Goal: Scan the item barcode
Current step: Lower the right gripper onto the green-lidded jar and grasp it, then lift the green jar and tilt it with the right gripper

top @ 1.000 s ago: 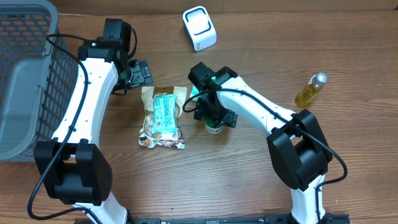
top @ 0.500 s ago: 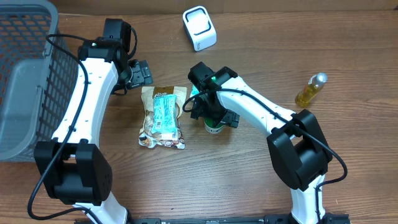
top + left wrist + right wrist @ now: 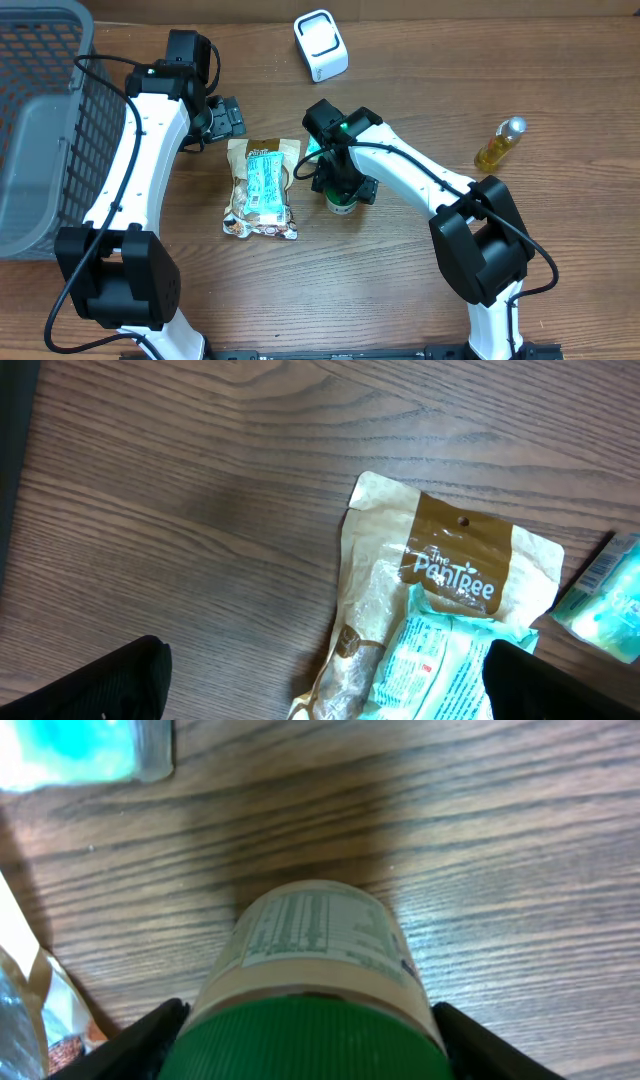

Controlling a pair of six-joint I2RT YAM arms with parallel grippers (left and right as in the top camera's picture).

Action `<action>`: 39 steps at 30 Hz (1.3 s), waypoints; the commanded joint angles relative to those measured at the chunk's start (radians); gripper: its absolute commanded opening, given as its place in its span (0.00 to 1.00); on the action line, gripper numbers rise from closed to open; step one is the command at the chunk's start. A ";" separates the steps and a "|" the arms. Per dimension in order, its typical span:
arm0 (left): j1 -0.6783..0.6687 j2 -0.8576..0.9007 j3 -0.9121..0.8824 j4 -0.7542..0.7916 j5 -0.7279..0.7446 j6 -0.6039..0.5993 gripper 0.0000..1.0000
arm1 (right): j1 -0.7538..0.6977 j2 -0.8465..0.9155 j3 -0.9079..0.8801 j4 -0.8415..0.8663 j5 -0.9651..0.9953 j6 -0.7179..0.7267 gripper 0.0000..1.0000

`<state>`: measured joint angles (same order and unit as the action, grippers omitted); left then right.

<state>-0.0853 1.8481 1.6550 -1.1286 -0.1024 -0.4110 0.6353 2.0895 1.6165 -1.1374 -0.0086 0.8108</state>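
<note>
A small jar [image 3: 315, 945] with a green ribbed cap and a pale printed label stands upright on the wooden table, right of the snack bag [image 3: 262, 187]. My right gripper [image 3: 343, 190] is down over the jar [image 3: 343, 206], and both black fingers are closing toward the sides of its cap. The white scanner [image 3: 321, 45] sits at the back of the table, apart from both arms. My left gripper [image 3: 222, 118] hovers open just behind the snack bag [image 3: 450, 590], holding nothing.
A teal packet [image 3: 312, 150] lies just behind the jar, beside the bag's top. A yellow oil bottle [image 3: 499, 145] stands at the right. A grey mesh basket [image 3: 40, 120] fills the left edge, close to the left arm.
The right gripper's fingers spread wide around the jar and are now drawing in toward its cap. The left arm and the other items have not moved.
</note>
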 commanded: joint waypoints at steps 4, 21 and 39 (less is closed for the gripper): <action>-0.008 -0.014 0.014 0.004 -0.009 0.015 1.00 | 0.003 0.000 -0.005 0.002 -0.023 0.000 0.68; -0.008 -0.014 0.014 0.004 -0.009 0.015 1.00 | -0.083 -0.002 0.101 -0.196 -0.158 -0.114 0.62; -0.008 -0.013 0.014 0.004 -0.009 0.015 0.99 | -0.187 -0.002 0.154 -0.483 -0.723 -0.248 0.28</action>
<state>-0.0853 1.8481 1.6550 -1.1290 -0.1024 -0.4110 0.4522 2.0922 1.7409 -1.6051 -0.6277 0.5758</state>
